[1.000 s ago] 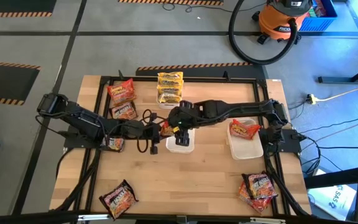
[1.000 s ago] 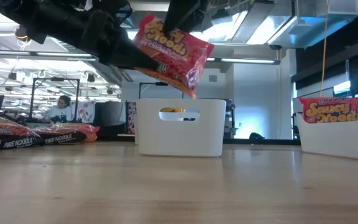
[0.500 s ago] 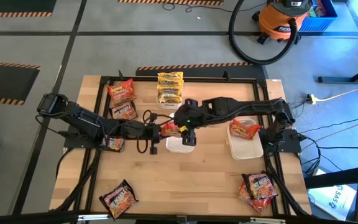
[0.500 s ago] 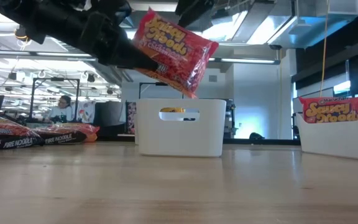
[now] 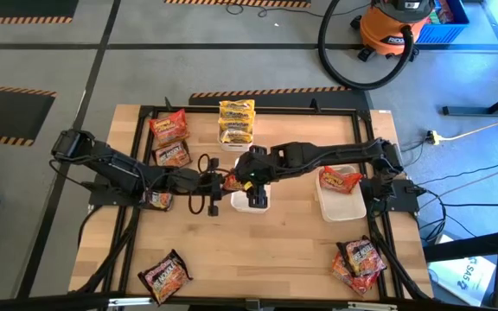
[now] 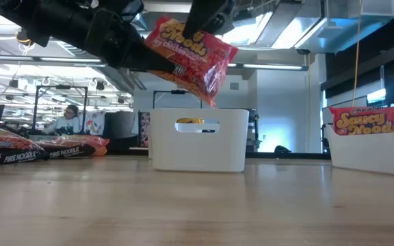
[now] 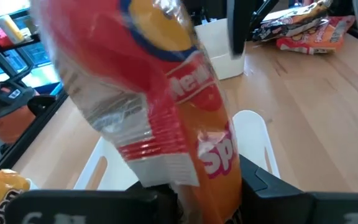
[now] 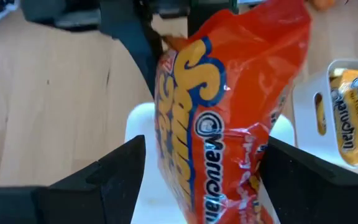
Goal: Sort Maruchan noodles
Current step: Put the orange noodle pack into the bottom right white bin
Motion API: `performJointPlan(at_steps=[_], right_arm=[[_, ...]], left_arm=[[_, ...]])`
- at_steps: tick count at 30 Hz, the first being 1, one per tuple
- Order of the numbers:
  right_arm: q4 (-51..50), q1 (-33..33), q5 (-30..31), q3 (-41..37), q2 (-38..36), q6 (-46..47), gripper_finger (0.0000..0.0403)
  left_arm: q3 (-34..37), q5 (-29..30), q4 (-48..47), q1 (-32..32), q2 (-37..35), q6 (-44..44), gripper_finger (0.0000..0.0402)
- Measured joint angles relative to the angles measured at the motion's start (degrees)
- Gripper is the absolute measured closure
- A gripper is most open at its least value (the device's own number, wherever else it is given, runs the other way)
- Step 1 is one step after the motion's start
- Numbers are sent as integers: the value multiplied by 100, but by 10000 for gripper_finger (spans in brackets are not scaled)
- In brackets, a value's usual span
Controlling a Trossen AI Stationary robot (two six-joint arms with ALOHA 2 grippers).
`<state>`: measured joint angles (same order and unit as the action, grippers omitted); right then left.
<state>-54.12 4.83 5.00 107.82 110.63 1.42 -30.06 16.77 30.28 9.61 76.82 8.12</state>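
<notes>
Maruchan red-orange packet (image 5: 234, 180) hangs mid-table over the white tray (image 5: 251, 201) in your high view, left gripper (image 5: 221, 180) clamped on it; your right wrist view shows the right gripper (image 8: 201, 180) with fingers spread either side of the packet

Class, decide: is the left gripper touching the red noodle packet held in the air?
Touching. In the left wrist view, the left gripper is clamped on the bottom edge of the red noodle packet.

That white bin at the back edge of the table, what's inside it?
The white bin holds yellow noodle packets, stacked and sticking out above the rim. Whatever lies beneath them at the bottom is covered.
</notes>
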Motion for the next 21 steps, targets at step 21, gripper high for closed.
performJointPlan(at_steps=[21], right_arm=[[-1215, -14, -15, 1004, 39, -21, 120]], left_arm=[[0, 16, -57, 49, 0, 150, 336]])
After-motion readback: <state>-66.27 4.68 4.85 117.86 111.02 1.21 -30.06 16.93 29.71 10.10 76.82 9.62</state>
